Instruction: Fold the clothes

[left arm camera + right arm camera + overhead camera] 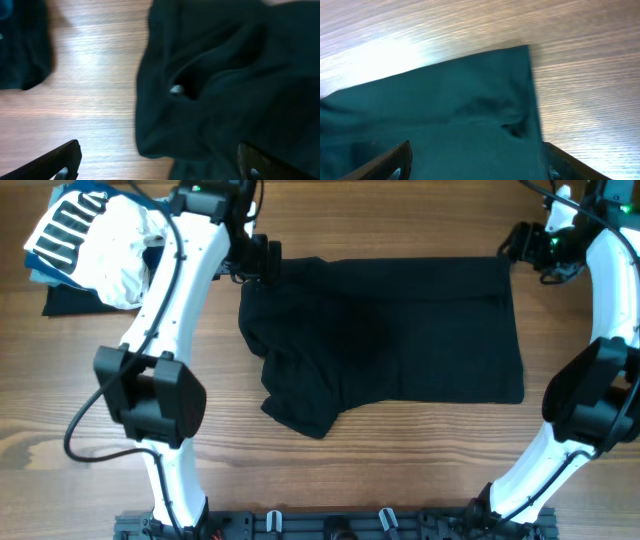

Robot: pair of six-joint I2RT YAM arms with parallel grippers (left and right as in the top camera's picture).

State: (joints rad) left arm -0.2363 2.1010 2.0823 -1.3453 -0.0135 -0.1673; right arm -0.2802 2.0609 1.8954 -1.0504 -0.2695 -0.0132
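Observation:
The large black shirt (pixel 390 330) lies spread on the wooden table, its left side bunched and folded over. My left gripper (pixel 262 260) is open at the shirt's far left corner. In the left wrist view its fingers (pixel 160 167) straddle the rumpled edge of the shirt (pixel 225 90). My right gripper (pixel 522 245) is open at the shirt's far right corner. In the right wrist view its fingers (pixel 477 167) straddle the flat corner of the shirt (pixel 460 110). Neither gripper holds cloth.
A pile of other clothes sits at the far left corner: a white garment (pixel 115 250), a blue-and-white striped one (pixel 65 230) and a dark one (pixel 70 300), which also shows in the left wrist view (pixel 22 50). Bare wood (pixel 400 460) lies in front of the shirt.

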